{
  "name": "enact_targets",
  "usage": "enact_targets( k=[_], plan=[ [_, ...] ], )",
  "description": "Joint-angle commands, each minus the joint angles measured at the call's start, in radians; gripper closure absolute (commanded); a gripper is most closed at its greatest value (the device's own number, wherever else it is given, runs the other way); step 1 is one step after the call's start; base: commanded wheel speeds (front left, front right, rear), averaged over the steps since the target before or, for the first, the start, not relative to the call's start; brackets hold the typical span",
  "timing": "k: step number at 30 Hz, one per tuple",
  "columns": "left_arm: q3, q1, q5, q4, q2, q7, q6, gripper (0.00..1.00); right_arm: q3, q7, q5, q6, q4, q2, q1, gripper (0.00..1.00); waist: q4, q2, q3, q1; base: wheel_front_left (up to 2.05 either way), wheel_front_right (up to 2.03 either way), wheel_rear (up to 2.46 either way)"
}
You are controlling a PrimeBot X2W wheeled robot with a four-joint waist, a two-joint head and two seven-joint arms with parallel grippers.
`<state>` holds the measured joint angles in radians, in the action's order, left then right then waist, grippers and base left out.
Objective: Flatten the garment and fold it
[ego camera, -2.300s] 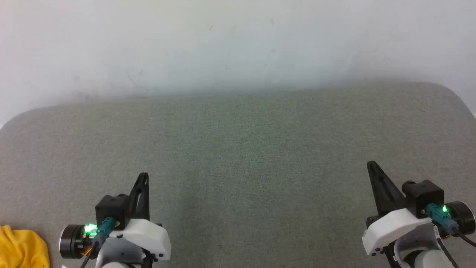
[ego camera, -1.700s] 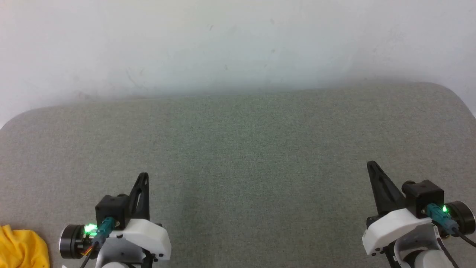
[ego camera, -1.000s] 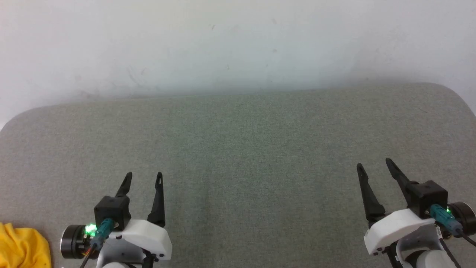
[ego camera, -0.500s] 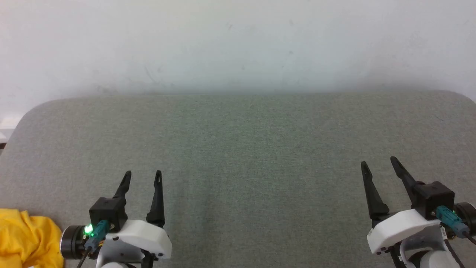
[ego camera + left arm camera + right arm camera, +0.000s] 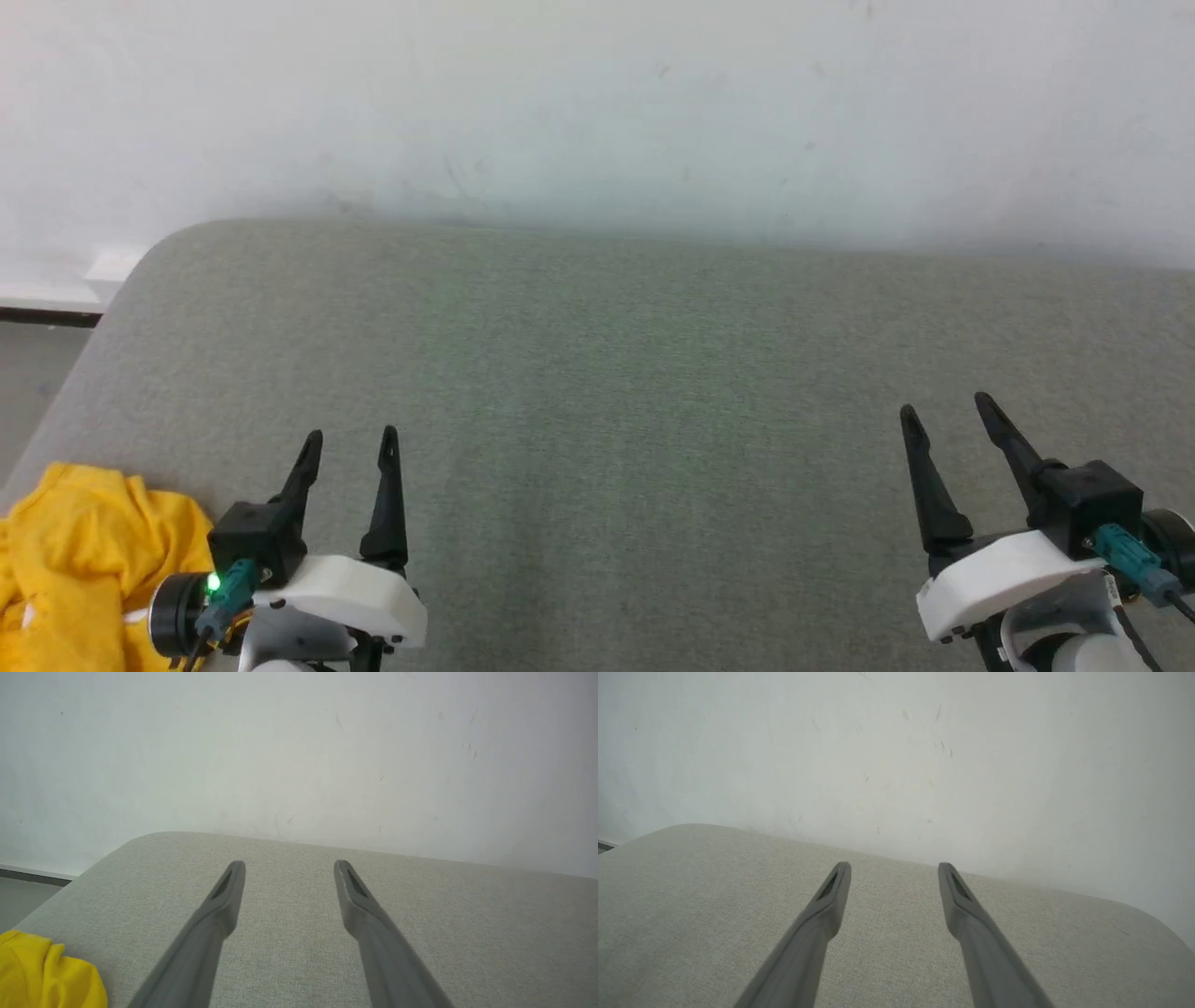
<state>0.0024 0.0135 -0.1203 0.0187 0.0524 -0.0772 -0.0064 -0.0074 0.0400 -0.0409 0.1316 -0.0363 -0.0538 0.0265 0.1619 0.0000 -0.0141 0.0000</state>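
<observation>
The garment (image 5: 79, 560), bright yellow and crumpled in a heap, lies at the lower left corner of the grey fabric surface (image 5: 635, 373); part of it is cut off by the frame edge. A yellow lump of the garment (image 5: 44, 975) also shows at the lower left of the left wrist view. My left gripper (image 5: 350, 437) stands open just to the right of the heap, nothing between its fingers (image 5: 224, 896). Far to the right my right gripper (image 5: 943, 411) is open and empty too, its fingers (image 5: 833, 891) above bare fabric.
A white wall (image 5: 597, 103) rises behind the grey surface. The surface's rounded left corner (image 5: 159, 252) drops to a floor strip with a dark baseboard (image 5: 47, 317).
Both grippers went from shut to open. The camera has turned left, so more of the yellow garment and the surface's left corner have come into the picture.
</observation>
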Motion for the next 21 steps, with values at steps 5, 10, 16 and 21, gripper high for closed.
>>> enact_targets(
  k=[5, 10, 16, 21],
  plan=[
    [0.009, 0.002, -0.026, 0.014, -0.001, -0.019, 0.002, 0.0, 0.007, 0.014, -0.01, 0.0, -0.014, 0.001, 0.012, 0.0, 0.063, 0.0, -0.004, 0.0, 0.0, 0.0, 0.0],
    [0.015, 0.001, -0.041, 0.025, -0.001, -0.029, 0.003, 0.0, 0.01, 0.02, -0.013, 0.0, -0.018, 0.001, 0.013, 0.0, 0.108, 0.0, -0.004, 0.0, 0.0, 0.0, 0.0],
    [0.028, -0.001, -0.064, 0.031, -0.001, -0.042, 0.006, 0.0, 0.01, 0.028, -0.017, 0.0, -0.026, 0.002, 0.015, 0.0, 0.156, 0.0, 0.0, 0.0, 0.0, 0.0, 0.0],
    [0.042, -0.001, -0.079, 0.026, -0.001, -0.052, 0.013, 0.0, 0.01, 0.034, -0.022, 0.0, -0.031, 0.002, 0.018, 0.0, 0.184, 0.0, 0.004, 0.0, 0.0, 0.0, 0.0]
  ],
)
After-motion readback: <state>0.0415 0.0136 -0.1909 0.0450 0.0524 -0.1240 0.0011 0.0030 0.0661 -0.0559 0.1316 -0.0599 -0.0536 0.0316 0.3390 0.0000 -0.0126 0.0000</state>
